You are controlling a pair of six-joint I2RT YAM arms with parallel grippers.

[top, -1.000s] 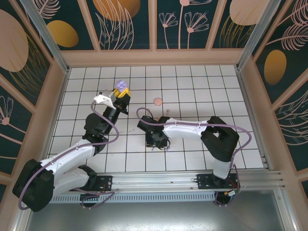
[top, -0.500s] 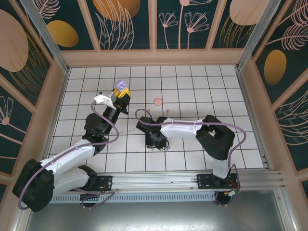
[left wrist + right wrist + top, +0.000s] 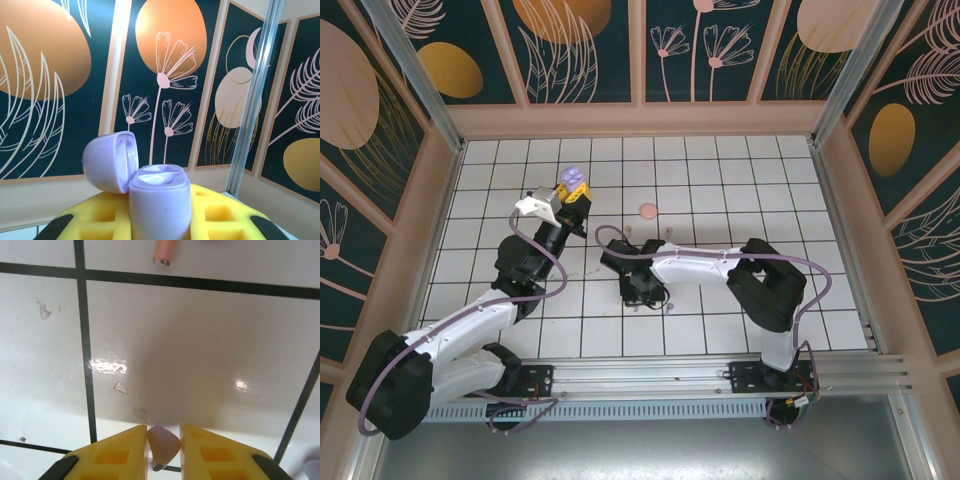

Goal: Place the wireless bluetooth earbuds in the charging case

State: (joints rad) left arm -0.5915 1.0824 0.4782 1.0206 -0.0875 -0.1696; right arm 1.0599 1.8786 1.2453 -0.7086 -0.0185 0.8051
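The task is at an early stage, judged from how things lie; no bud sits in a case yet. The left gripper (image 3: 572,196) is raised above the worktop (image 3: 740,170) and is clamped on the lilac charging case (image 3: 160,200); the case stands upright between the yellow fingers (image 3: 220,217), its lid (image 3: 110,161) swung open to the left. In the left wrist view the two sockets at its top look pale and empty, though the low angle hides their depth.

The right gripper (image 3: 163,440) is down at the tiles, near the middle of the worktop and well apart from the raised case; its jaws are closed on a small pale earbud (image 3: 163,444) pinched between the pads, just above or touching the tile. Whether it is lilac or pink I cannot tell for sure, though it looks lilac.

A coral earbud (image 3: 164,251) lies loose on the tile beyond the right gripper, its stem tip at a grout line; a coral-pink case (image 3: 647,210) lies on the worktop farther back, and whether it is open is too small to tell.

What is left, as I judge it: lift the pinched bud, carry it across to the open lilac case, and seat it stem-down in a socket; then do the same for its partner and for the other pairs.
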